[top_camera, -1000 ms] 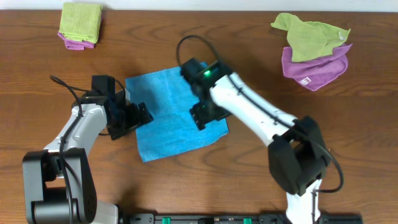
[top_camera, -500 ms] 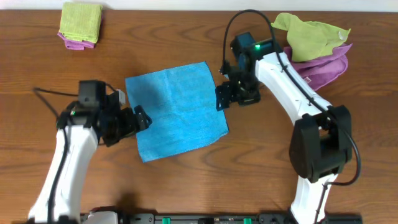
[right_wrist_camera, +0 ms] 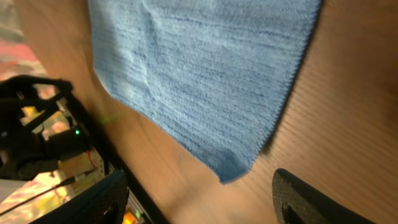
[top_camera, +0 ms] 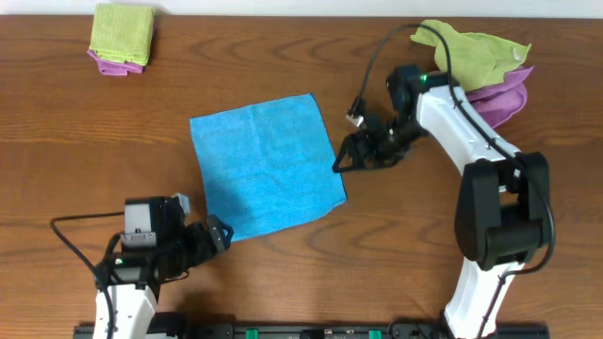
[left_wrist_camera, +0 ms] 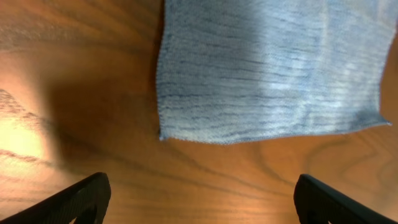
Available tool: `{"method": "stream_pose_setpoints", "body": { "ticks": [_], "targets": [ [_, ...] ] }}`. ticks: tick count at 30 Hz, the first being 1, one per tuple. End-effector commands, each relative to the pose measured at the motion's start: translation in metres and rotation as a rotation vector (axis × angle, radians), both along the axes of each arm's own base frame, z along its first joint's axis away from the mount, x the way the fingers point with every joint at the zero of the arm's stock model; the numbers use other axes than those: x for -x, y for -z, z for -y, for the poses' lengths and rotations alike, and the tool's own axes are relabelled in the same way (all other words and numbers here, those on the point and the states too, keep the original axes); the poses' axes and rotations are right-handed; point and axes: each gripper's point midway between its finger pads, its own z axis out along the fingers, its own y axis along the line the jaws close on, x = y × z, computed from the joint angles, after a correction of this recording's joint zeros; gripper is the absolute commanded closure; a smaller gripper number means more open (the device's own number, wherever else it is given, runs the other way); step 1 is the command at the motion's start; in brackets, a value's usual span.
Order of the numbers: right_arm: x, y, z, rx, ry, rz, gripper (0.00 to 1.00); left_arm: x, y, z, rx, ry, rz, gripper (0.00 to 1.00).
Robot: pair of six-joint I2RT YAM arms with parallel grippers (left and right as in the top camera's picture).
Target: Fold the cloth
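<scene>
1. Overhead view: one sheet, unfolded. The cloth [top_camera: 264,169] lies flat in a single layer near the middle of the table [top_camera: 283,56], turned a little out of square with the table edge.
   - The left gripper [top_camera: 215,235] sits just beside the cloth's near left corner.
   - The right gripper [top_camera: 345,158] sits just beside its right edge.
   - Neither holds any fabric, so I judge the fold not yet begun and the step in hand to be the approach for a first grasp.
   - Spare cloths lie well apart from it: a folded green cloth [top_camera: 122,30] at the far left, and an olive-green cloth [top_camera: 466,52] on a purple cloth [top_camera: 490,102] at the far right.

2. Left wrist view: the left gripper [left_wrist_camera: 202,183] has its jaws spread wide with only bare wood between them.
   - The cloth [left_wrist_camera: 267,68] lies ahead, and its near corner lies a little past the left finger.
   - The next move probably calls for a short advance and descent, so that one finger slides under that corner before the jaws close.

3. Right wrist view: the right gripper [right_wrist_camera: 199,190] is also open and empty.
   - A corner of the cloth [right_wrist_camera: 199,68] points down towards the gap between the jaws without reaching it.
   - It likely needs to close on that corner, lift together with the left, and carry the near edge over to the far one.
</scene>
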Motion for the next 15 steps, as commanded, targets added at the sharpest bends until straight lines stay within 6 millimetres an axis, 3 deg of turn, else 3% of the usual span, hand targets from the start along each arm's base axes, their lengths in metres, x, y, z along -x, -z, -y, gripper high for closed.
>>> {"method": "stream_pose_setpoints", "body": {
  "ticks": [1, 15],
  "targets": [
    [0.011, 0.000, -0.009, -0.087, -0.011, -0.018, 0.27, 0.005, 0.015, 0.004, 0.040, -0.038, -0.019, 0.05],
    [0.020, 0.014, -0.010, -0.103, -0.009, -0.032, 0.27, -0.017, 0.036, 0.000, 0.017, -0.028, 0.054, 0.05]
  ]
}}
